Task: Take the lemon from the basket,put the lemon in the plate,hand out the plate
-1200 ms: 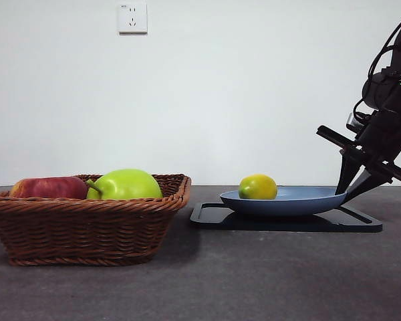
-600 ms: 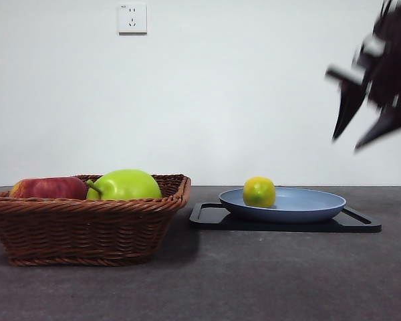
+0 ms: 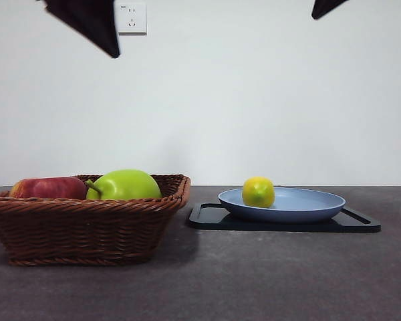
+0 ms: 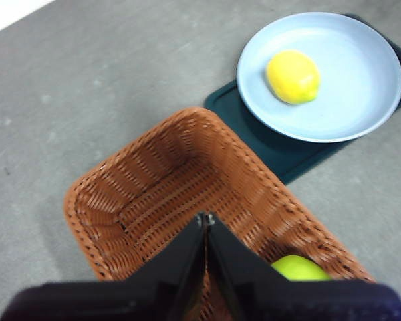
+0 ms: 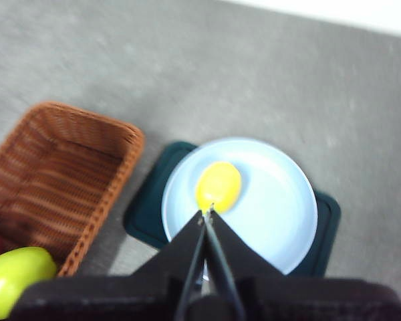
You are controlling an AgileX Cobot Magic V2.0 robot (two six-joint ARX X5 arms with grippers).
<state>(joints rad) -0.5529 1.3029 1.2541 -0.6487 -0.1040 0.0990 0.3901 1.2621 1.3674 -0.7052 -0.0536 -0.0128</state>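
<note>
The yellow lemon (image 3: 258, 192) lies in the light blue plate (image 3: 307, 204), toward its left side; it shows too as the lemon (image 4: 293, 77) and the lemon (image 5: 218, 186) in the wrist views. The plate (image 5: 281, 207) rests on a flat black tray (image 3: 281, 219). The brown wicker basket (image 3: 87, 227) stands to the left with a green fruit and a red apple in it. My left gripper (image 4: 206, 218) hangs shut high above the basket (image 4: 154, 194). High over the plate (image 4: 361, 87), my right gripper (image 5: 207, 212) is shut and holds nothing.
A large green pear-like fruit (image 3: 125, 184) and a red apple (image 3: 48, 188) lie in the basket. A white wall socket (image 3: 132, 18) sits on the back wall. Dark grey tabletop (image 3: 254, 281) spreads in front.
The right arm has let go of the plate's right edge and risen out to the top of the front view. The lemon rolled slightly. A dark arm tip now shows at top left.
</note>
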